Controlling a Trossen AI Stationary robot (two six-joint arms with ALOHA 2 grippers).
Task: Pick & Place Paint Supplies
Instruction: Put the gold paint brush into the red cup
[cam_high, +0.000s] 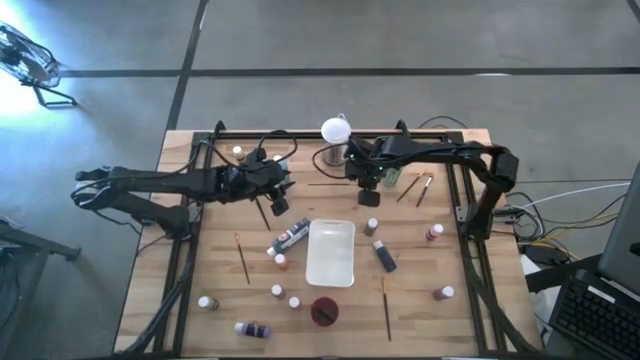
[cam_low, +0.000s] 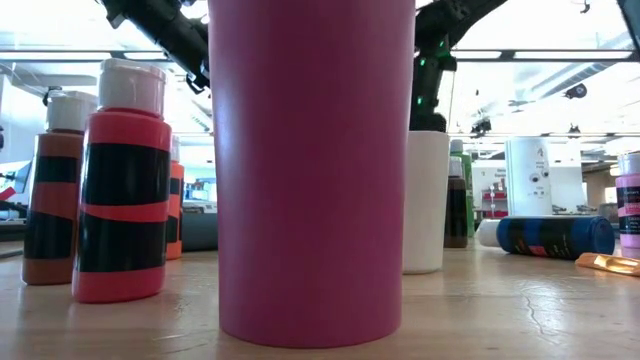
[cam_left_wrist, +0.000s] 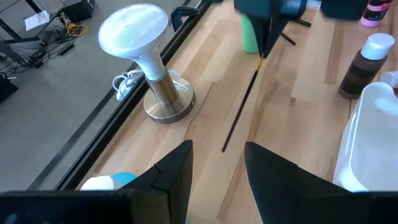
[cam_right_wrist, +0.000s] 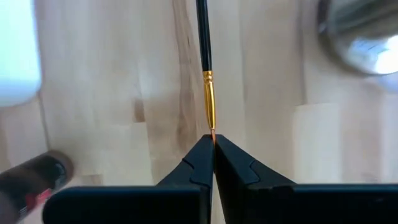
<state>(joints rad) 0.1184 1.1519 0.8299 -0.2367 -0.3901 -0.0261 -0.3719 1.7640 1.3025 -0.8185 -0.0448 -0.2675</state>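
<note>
My right gripper hovers above the table's far middle, shut on a thin dark-handled brush with a gold ferrule. The brush slants down and away from the fingers toward my left gripper. My left gripper waits open and holds nothing, left of the brush. Paint bottles stand or lie around the white tray. Other brushes lie flat on the wood. My right gripper pinches the brush's bristle tip, just past the gold ferrule, at the very ends of its two fingers. The fingers come from above, pointing steeply down. The brush hangs slanted below them; whether its handle end rests on the table I cannot tell.
The globe lamp's metal base stands close to the brush's lower end. A green bottle and two brushes lie to the right of my right gripper. The dark red cup stands near the front edge, and a black frame rail borders the table.
</note>
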